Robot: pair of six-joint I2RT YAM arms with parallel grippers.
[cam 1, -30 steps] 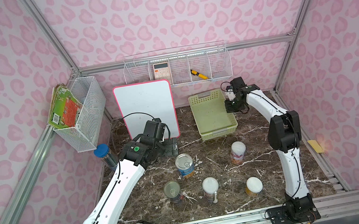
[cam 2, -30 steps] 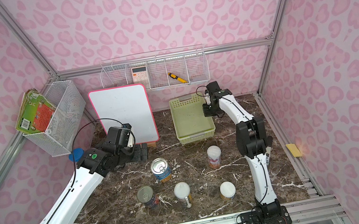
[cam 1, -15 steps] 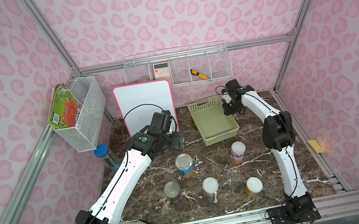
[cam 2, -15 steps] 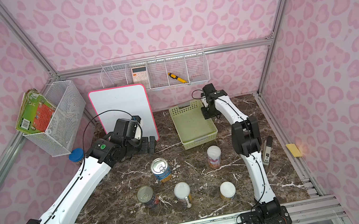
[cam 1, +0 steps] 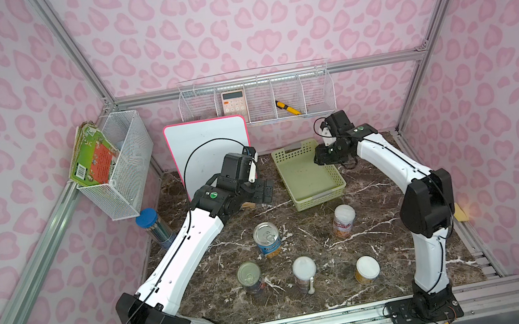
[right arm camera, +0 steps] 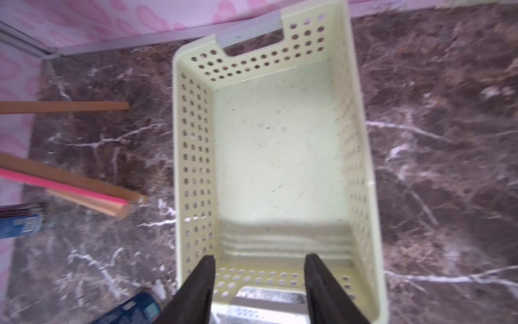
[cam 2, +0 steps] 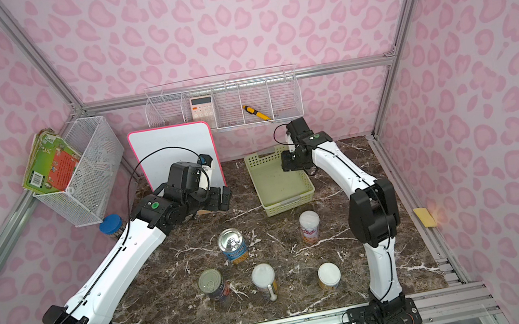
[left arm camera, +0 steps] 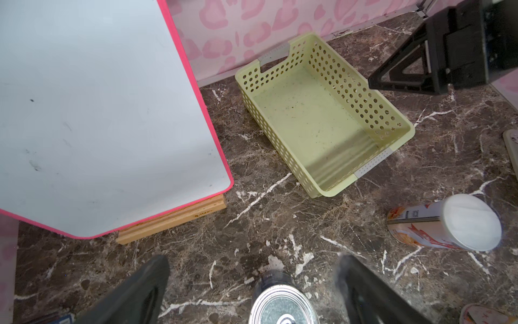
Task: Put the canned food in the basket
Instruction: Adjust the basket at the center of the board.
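Over the empty green basket (cam 1: 307, 176) at the desk's (cam 1: 393, 254) back edge, the right gripper (right arm camera: 260, 258) hovers, jaws apart, holding nothing; the left gripper (left arm camera: 253, 259) gapes wide, seemingly to straddle the pull-tab can (left arm camera: 283, 305).

Left wrist view: silver-topped can (left arm camera: 283, 307) is cut by the lower edge, label unseen. A second can (left arm camera: 483, 315) shows clearly at the right. Pale object (left arm camera: 512, 148) is clipped at the side, unidentifiable. The fingers (left arm camera: 134, 291) of the left claw (left arm camera: 252, 266) are blurred.

Right wrist view: slightly blurred. The right claw (right arm camera: 260, 258) covers part of the near wall of the basket (right arm camera: 193, 157). Blue-labelled item (right arm camera: 21, 223) is cut off.
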